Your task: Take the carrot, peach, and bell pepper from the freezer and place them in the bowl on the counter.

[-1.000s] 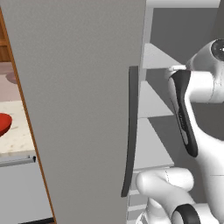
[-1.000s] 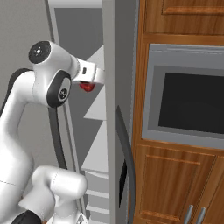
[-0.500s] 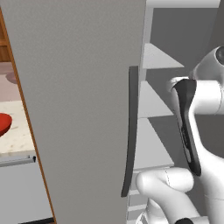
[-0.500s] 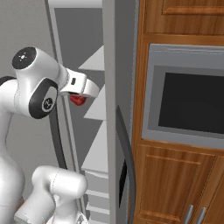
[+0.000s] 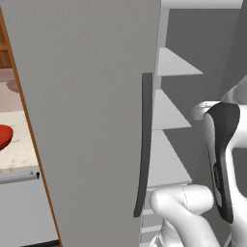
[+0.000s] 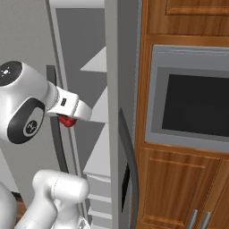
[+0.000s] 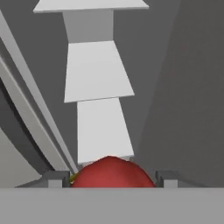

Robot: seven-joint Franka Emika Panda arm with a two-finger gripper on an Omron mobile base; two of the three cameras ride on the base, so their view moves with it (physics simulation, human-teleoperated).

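Note:
My gripper (image 7: 112, 177) is shut on the bell pepper (image 7: 111, 173), a glossy red fruit sitting between the two dark fingertips (image 7: 57, 178). From the right base view the bell pepper (image 6: 67, 120) hangs under the white hand, in front of the open freezer (image 6: 96, 134) and its white shelves. The grey door (image 5: 87, 120) left of the open freezer is shut, with its dark bar handle (image 5: 143, 144) facing me. At the far left, the red bowl (image 5: 4, 136) shows partly on the beige counter (image 5: 19, 154). The carrot and the peach are out of view.
White freezer shelves (image 5: 166, 113) step upward behind the arm. Brown wooden cabinets (image 6: 179, 188) and a built-in oven (image 6: 192, 105) stand right of the freezer. A second grey door edge with a dark handle (image 6: 127, 165) is close on the arm's right.
The arm has drawn back and down out of the freezer, carrying the bell pepper lower and to the left in the right base view. The grip has not changed.

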